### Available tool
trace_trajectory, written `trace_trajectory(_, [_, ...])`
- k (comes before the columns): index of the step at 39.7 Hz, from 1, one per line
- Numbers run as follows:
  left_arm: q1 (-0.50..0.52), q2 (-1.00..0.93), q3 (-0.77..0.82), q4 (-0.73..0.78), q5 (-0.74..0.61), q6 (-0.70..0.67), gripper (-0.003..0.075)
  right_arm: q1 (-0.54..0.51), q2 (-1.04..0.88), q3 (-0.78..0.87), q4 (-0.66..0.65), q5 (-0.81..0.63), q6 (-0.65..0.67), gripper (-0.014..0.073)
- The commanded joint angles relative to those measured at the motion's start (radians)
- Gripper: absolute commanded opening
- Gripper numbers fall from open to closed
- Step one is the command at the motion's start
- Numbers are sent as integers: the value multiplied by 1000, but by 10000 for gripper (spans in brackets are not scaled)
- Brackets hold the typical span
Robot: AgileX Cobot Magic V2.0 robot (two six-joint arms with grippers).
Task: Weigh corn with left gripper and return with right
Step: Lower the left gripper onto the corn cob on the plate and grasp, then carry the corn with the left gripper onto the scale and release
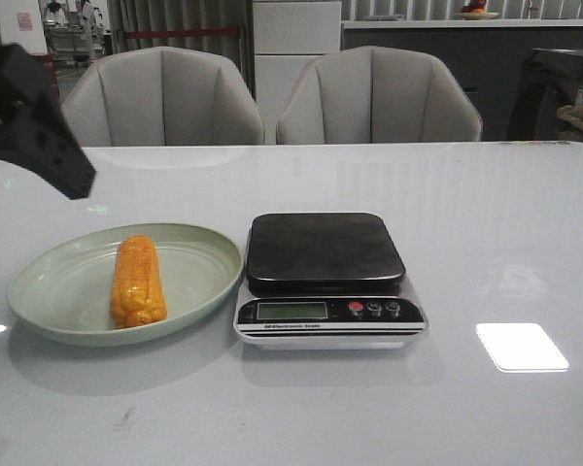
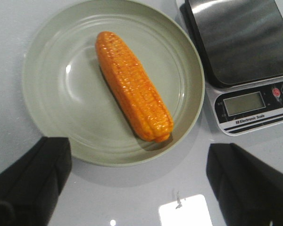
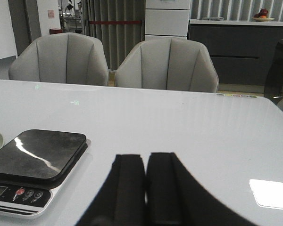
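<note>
The orange-yellow corn [image 1: 138, 282] lies lengthwise on the pale green plate [image 1: 194, 264] at the table's left. A digital scale [image 1: 325, 254] with a bare dark platform stands just right of the plate. My left arm [image 1: 34, 121] hangs high over the table's far left. In the left wrist view my left gripper [image 2: 139, 145] is open and empty, above the near rim of the plate [image 2: 56, 94], and the corn [image 2: 132, 87] lies beyond the fingers. My right gripper [image 3: 145, 157] is shut and empty, high over the table to the right of the scale [image 3: 35, 153].
Two grey chairs [image 1: 165, 97] [image 1: 379, 92] stand behind the table's far edge. A bright patch of reflected light [image 1: 522, 347] lies on the white tabletop at the front right. A counter with a cabinet runs along the back wall.
</note>
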Motion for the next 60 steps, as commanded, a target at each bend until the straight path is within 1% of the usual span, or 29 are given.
trace_trajectory(1, [-28, 75, -77, -41, -61, -7, 628, -7, -20, 12, -10, -82, -8, 158])
trace_trajectory(12, [-73, 291, -191, -80, -60, -7, 628, -7, -20, 12, -10, -82, -8, 158])
trace_trajectory(19, [-72, 397, -243, -92, -35, -33, 628, -7, -20, 12, -10, -82, -8, 158])
trace_trajectory(22, [-71, 432, -250, -92, -33, -44, 619, -7, -20, 12, -10, -82, -8, 158])
trace_trajectory(24, [-71, 454, -253, -92, -33, -56, 596, -7, -20, 12, -10, -82, -8, 158])
trace_trajectory(27, [-71, 483, -255, -92, -33, -62, 548, -7, -20, 12, -10, -82, -8, 158])
trace_trajectory(29, [-71, 502, -258, -92, -31, -62, 498, -7, -21, 12, -10, -82, -8, 158])
trace_trajectory(33, [-71, 521, -265, -92, -25, -56, 355, -7, -21, 12, -10, -82, -8, 158])
trace_trajectory(36, [-71, 518, -270, -92, -25, -56, 214, -7, -21, 12, -10, -82, -8, 158])
trace_trajectory(39, [-71, 512, -294, -92, -1, -48, 102, -7, -21, 12, -10, -82, -8, 158])
trace_trajectory(42, [-73, 502, -335, -92, 22, -48, 127, -7, -21, 12, -10, -82, -8, 158])
trace_trajectory(47, [-103, 494, -399, -92, 31, -48, 126, -7, -21, 12, -10, -82, -8, 158])
trace_trajectory(56, [-187, 502, -503, -92, 31, -48, 126, -7, -21, 12, -10, -82, -8, 158])
trace_trajectory(60, [-214, 519, -536, -132, 24, -50, 126, -7, -21, 12, -10, -82, -8, 158])
